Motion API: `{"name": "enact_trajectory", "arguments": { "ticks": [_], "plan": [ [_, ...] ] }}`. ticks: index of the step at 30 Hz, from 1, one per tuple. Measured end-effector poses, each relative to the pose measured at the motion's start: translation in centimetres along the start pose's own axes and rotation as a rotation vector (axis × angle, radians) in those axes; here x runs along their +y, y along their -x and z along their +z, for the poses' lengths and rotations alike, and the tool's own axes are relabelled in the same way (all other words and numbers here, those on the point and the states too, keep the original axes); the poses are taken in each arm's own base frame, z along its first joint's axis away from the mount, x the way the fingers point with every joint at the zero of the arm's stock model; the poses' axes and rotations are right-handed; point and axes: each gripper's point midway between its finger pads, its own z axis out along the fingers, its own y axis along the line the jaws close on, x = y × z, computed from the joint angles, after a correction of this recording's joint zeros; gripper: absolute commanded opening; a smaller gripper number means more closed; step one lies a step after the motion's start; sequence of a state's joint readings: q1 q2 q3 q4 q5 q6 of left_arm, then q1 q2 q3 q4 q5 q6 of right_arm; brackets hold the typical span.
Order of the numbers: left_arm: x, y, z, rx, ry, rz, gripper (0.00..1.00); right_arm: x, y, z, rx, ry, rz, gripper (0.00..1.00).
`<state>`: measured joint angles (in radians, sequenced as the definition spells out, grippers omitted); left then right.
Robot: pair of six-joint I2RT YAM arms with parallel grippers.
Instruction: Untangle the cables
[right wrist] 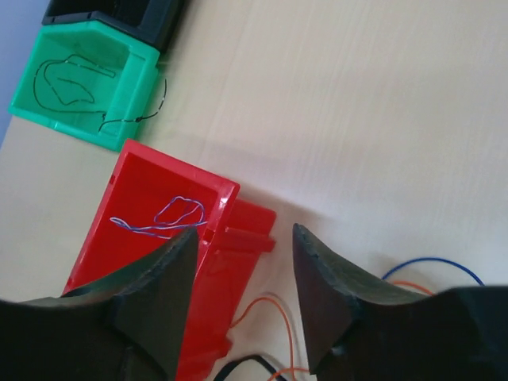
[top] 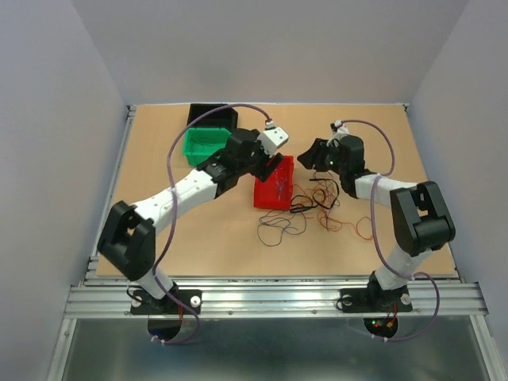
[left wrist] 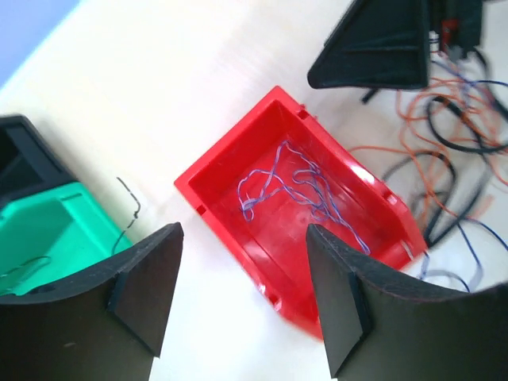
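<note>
Wire as thin as hair is found in three places. A purple-blue wire (left wrist: 294,186) is coiled loosely on the floor of the red bin (left wrist: 226,167). A black wire (right wrist: 67,79) is laid in the green bin (right wrist: 119,119), with one end trailing over its wall. The rest of the cables (top: 317,208), orange, black and blue loops crossed over one another, are spread on the table (top: 151,135) just beside the red bin, on the right arm's side.

The left gripper (left wrist: 242,298) is held above the red bin with its jaws spread and nothing between them. The right gripper (right wrist: 242,294) is likewise spread and empty, poised over the table near the red bin's end, with orange and blue strands at the edge of its view.

The wires are judged to be nearly weightless and somewhat springy, so some of their bends will be kept once they are lifted. They may easily slip from between flat pads or drag neighbouring strands along. A hold is best taken on a single strand at an outlying loop or free end, clear of the crossings, and the strand should be drawn away slowly so that snags can be noticed.
</note>
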<state>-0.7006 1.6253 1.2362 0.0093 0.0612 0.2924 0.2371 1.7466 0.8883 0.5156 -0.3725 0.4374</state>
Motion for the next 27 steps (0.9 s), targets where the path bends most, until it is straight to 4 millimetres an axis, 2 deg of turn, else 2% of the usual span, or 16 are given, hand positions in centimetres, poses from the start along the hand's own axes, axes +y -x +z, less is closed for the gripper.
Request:
{"name": "enact_trajectory", "arguments": {
  "ticks": [3, 5, 8, 9, 12, 13, 15, 20, 24, 27],
  "plan": [
    [-0.8, 1.0, -3.2, -0.075, -0.056, 0.048, 0.80, 0.2, 1.2, -2.0, -0.002, -0.061, -0.042, 0.66],
    [-2.1, -0.2, -4.3, -0.079, -0.108, 0.086, 0.80, 0.0, 1.4, -3.1, 0.005, -0.116, -0.051, 0.66],
    [-4.4, -4.1, -4.9, -0.026, -0.187, 0.137, 0.81, -0.7, 0.5, -5.2, 0.035, -0.223, -0.052, 0.75],
    [-5.6, -6.4, -5.0, 0.019, -0.231, 0.154, 0.81, -0.6, 0.1, -5.7, 0.047, -0.245, -0.055, 0.75],
    [-8.2, -10.2, -5.5, 0.105, -0.312, 0.192, 0.81, 0.2, -2.2, -7.3, 0.112, -0.312, -0.078, 0.75],
    [-8.9, -10.8, -5.6, 0.120, -0.331, 0.205, 0.81, 0.6, -2.4, -7.6, 0.119, -0.321, -0.087, 0.76],
    [-9.9, -11.2, -5.4, 0.132, -0.355, 0.228, 0.81, 1.5, -3.2, -8.7, 0.134, -0.330, -0.106, 0.77],
    [-11.6, -13.6, -4.4, 0.207, -0.391, 0.262, 0.81, 1.9, -2.1, -11.0, 0.078, -0.365, -0.119, 0.77],
    [-11.4, -15.2, -3.7, 0.263, -0.367, 0.270, 0.80, 1.8, -1.5, -11.7, 0.054, -0.378, -0.121, 0.77],
    [-11.1, -16.2, -3.1, 0.294, -0.345, 0.276, 0.70, 1.7, -1.7, -11.8, 0.060, -0.385, -0.121, 0.77]
  ]
}}
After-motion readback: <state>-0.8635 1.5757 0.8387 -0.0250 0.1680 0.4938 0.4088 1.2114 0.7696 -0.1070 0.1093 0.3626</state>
